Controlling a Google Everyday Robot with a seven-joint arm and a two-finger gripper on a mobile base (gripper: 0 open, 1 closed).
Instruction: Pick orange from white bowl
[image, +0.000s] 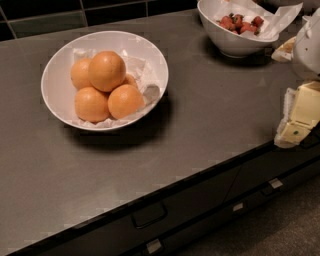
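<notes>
The white bowl is wide and shallow, lined with crumpled white paper, and stands on the left part of the dark counter. It holds several near-identical oranges. The biggest orange rests on top of the pile; others lie at the back left, front left and front right. The gripper, pale cream and white, is at the right edge of the view above the counter's front edge. It is far to the right of the bowl and holds nothing that I can see.
A smaller, deeper white bowl with red berries stands at the back right. A white rounded robot part is at the right edge. Dark drawers with handles run below the counter edge. Dark tiles line the back wall.
</notes>
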